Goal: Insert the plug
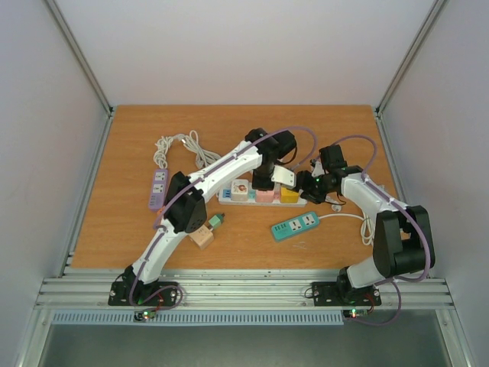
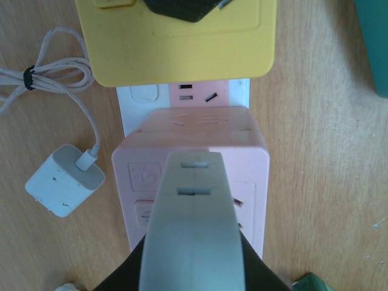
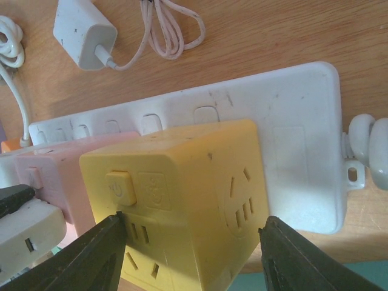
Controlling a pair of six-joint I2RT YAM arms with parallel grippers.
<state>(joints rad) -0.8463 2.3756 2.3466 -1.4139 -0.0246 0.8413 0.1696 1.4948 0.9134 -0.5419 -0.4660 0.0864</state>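
A white power strip (image 1: 224, 196) lies mid-table with a white cube (image 1: 241, 189), a pink cube (image 1: 265, 194) and a yellow cube plug (image 1: 289, 194) standing on it. My right gripper (image 3: 193, 227) is part open around the yellow cube plug (image 3: 182, 182), one dark finger on each side, at the cord end of the strip (image 3: 291, 133). My left gripper (image 2: 193, 156) is shut, its dark fingers holding a white slotted block between them. It hangs just over the pink cube (image 2: 242, 157), next to the yellow cube (image 2: 182, 54). The underside of the yellow cube is hidden.
A white charger (image 2: 63, 179) with its coiled cable lies beside the strip. A teal strip (image 1: 295, 226) sits in front, a purple strip (image 1: 157, 188) at the left, a wooden block (image 1: 203, 234) with a green plug by the left arm, and a white cable bundle (image 1: 179, 145) behind.
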